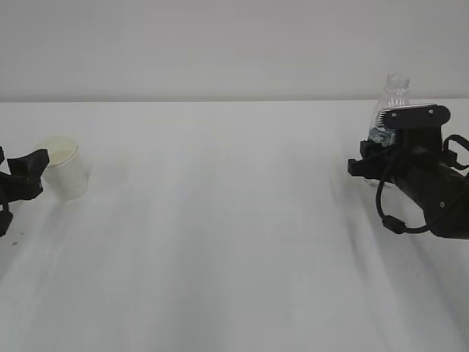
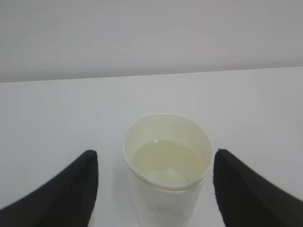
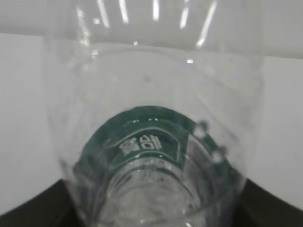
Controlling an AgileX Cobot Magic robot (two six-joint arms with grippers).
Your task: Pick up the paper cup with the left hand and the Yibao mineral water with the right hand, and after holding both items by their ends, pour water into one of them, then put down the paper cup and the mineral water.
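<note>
The paper cup (image 1: 64, 176) stands upright on the white table at the far left, with pale water inside (image 2: 165, 161). My left gripper (image 1: 40, 174) is open around it. In the left wrist view its black fingers (image 2: 75, 189) stand on either side of the cup with bare table showing in both gaps. At the right, the Yibao mineral water (image 1: 396, 92) is upright and capless, its lower half hidden behind my right gripper (image 1: 370, 158). In the right wrist view the clear ribbed bottle with its green label (image 3: 151, 142) fills the space between the fingers, which press on its sides.
The white table (image 1: 234, 242) stretches between the two arms. A plain pale wall (image 1: 234, 44) closes the far edge. The right arm's black cable (image 1: 392, 216) loops just above the table.
</note>
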